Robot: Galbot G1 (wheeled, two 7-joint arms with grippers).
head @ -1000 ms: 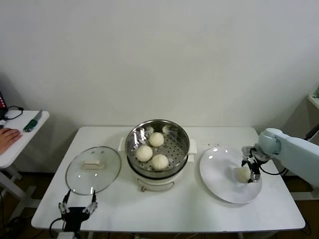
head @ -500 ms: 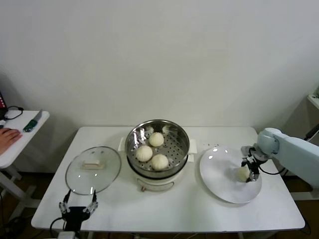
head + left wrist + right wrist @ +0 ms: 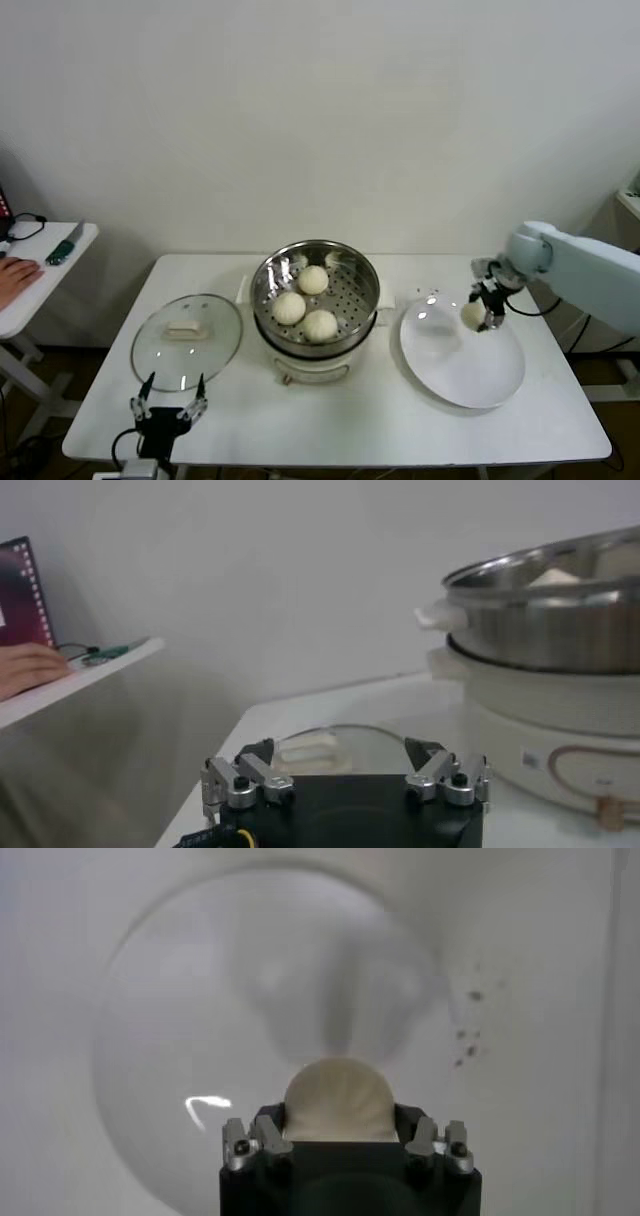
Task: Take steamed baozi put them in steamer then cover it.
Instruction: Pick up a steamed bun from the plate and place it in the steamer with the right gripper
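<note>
Three steamed baozi already sit on the perforated tray inside the steamer, which stands at the middle of the white surface; the fourth baozi is the one that has just changed place; a second ago it lay on the far-right part of the white plate with the right claw spread around it; now that claw is pinching the bun and has carried it up off the plate and toward the plate's rear edge, on the side nearer the steamer; the right wrist view shows the bun snug between the jaws with the bare plate well below it, so the lift looks clean and nothing is left on the plate; this means, as I judge it, that the last loading trip is under way and only the carry across to the open pot and the release onto the free part of the tray remain before covering; the soft dough may dent if squeezed harder, and it must land beside the other three, not on them; the cover, a glass lid with a cream bar handle, lies flat on the surface left of the steamer; the left claw waits spread wide just in front of it near the surface's front edge, touching nothing.
</note>
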